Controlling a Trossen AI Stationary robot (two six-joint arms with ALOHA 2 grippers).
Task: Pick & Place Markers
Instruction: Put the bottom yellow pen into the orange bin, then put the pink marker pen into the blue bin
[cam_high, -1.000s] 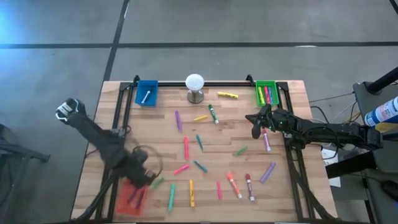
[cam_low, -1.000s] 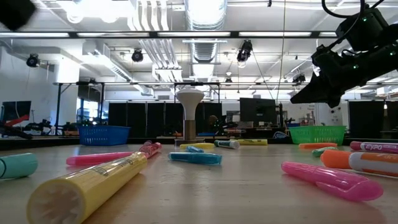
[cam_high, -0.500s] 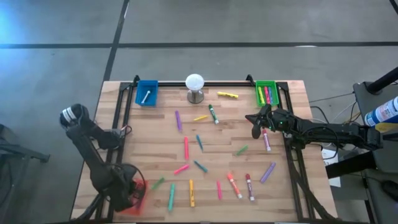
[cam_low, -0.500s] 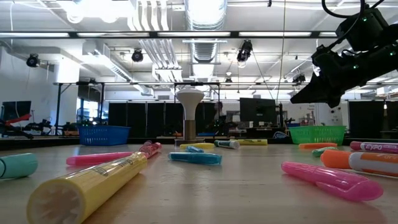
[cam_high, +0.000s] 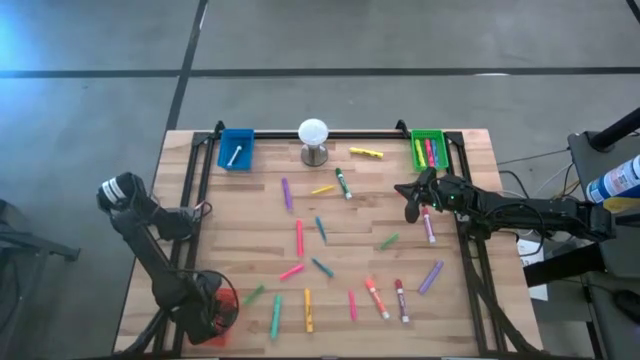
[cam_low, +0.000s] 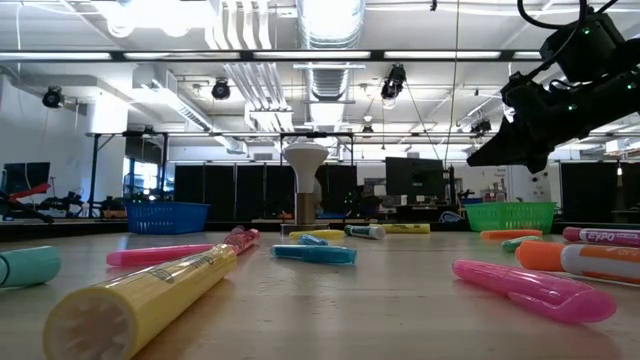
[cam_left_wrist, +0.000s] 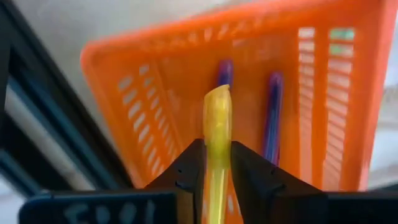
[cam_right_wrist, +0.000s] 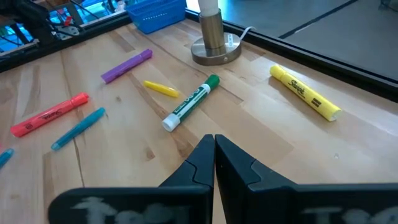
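Note:
My left gripper (cam_high: 213, 312) hangs over the orange tray (cam_left_wrist: 155, 93) at the table's near left corner, pointing down, with a yellow marker (cam_left_wrist: 217, 118) between its fingers. Two purple markers (cam_left_wrist: 273, 118) lie in that tray. Several more markers lie flat across the table, among them a pink one (cam_high: 298, 237), a green-and-white one (cam_right_wrist: 189, 102) and a yellow one (cam_right_wrist: 305, 93). My right gripper (cam_right_wrist: 214, 155) waits shut above the table's right side (cam_high: 412, 205), holding nothing. My left gripper pinches the yellow marker between its two fingers (cam_left_wrist: 189, 168), on the barrel (cam_left_wrist: 217, 155) back from the free end. The fingers come from above and point down, with the marker lying along them. Its free end (cam_left_wrist: 217, 96) sticks out past the fingertips, clear above the tray's floor.
A blue tray (cam_high: 236, 148) and a green tray (cam_high: 430, 150) with markers stand at the far edge. A white ball on a metal stand (cam_high: 313, 132) is between them. Black rails (cam_high: 200, 190) run along the table's sides.
My left gripper has swung toward the table's near left corner and come down over the orange tray, mostly in the first half second.

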